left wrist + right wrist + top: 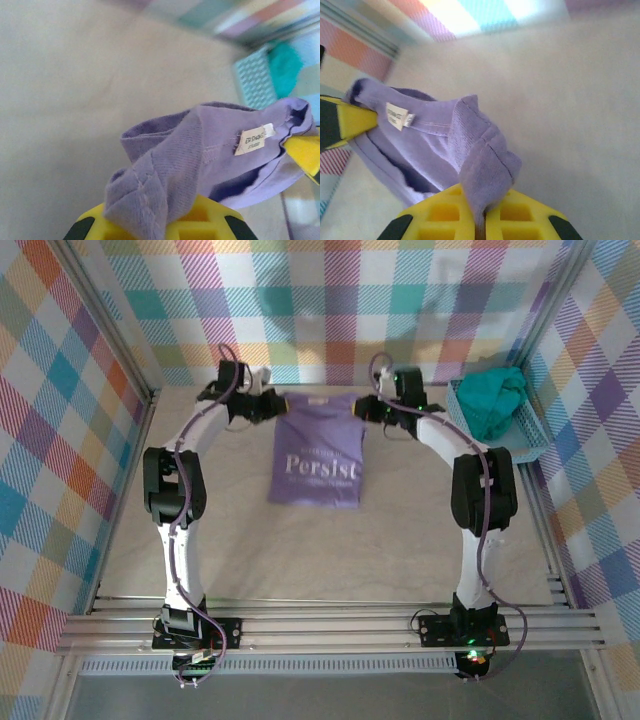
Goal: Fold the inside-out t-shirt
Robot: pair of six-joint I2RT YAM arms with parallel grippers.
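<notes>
The t-shirt (317,462) is lavender-purple with white "Persist" lettering. It stretches from the far middle of the table toward me. My left gripper (276,406) is shut on its far left corner, and my right gripper (357,408) is shut on its far right corner. In the left wrist view, ribbed collar cloth of the t-shirt (165,165) bunches out of my left gripper (162,222), with the white label (252,141) beyond. In the right wrist view, a fold of the t-shirt (485,160) is pinched in my right gripper (481,225), near the label (397,116).
A light blue basket (530,435) stands at the right wall with a teal-green garment (495,400) in it. Checkered walls close in the far side and both sides. A metal rail (320,625) runs along the near edge by the arm bases.
</notes>
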